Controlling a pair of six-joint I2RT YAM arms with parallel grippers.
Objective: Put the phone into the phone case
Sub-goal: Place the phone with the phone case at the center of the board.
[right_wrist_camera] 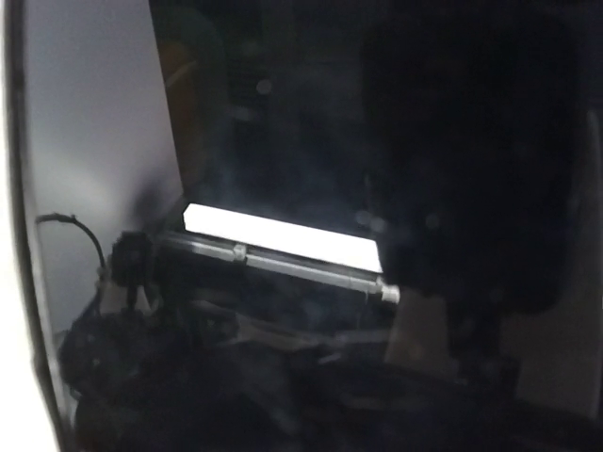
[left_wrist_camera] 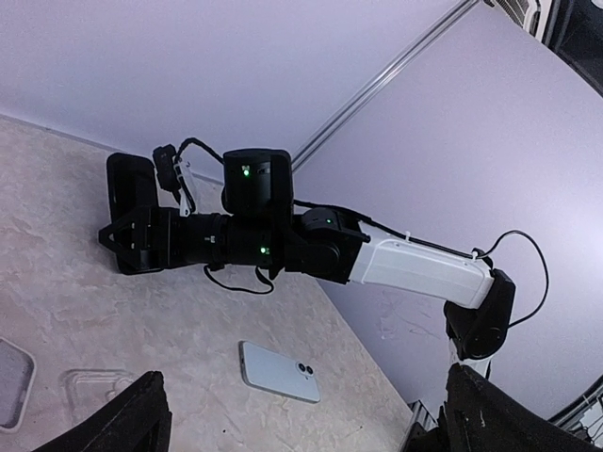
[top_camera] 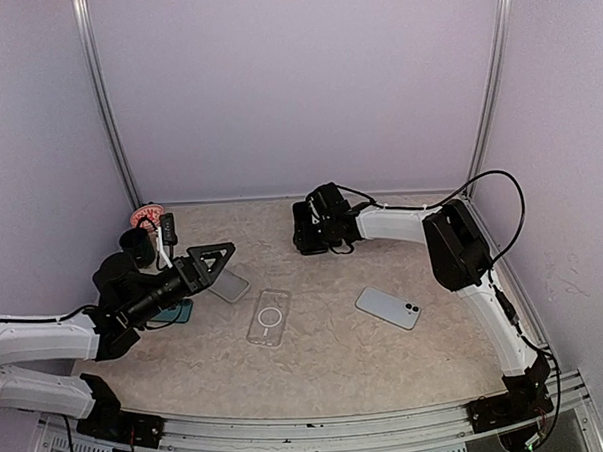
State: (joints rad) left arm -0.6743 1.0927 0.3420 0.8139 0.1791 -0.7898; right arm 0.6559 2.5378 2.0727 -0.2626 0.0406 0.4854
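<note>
Your phone [top_camera: 388, 307] lies near-right of the right gripper [top_camera: 299, 231] (its jaws you can't read), long axis crosswise; left gripper [top_camera: 223, 259], spread empty, sits farther.

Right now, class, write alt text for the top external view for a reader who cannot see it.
A clear plastic phone case lies empty on the beige table, with a pale blue phone camera-side up to its right, apart from it. The left gripper hovers open near the case; the right gripper hangs farther back, a black phone-like object at its jaws.
</note>
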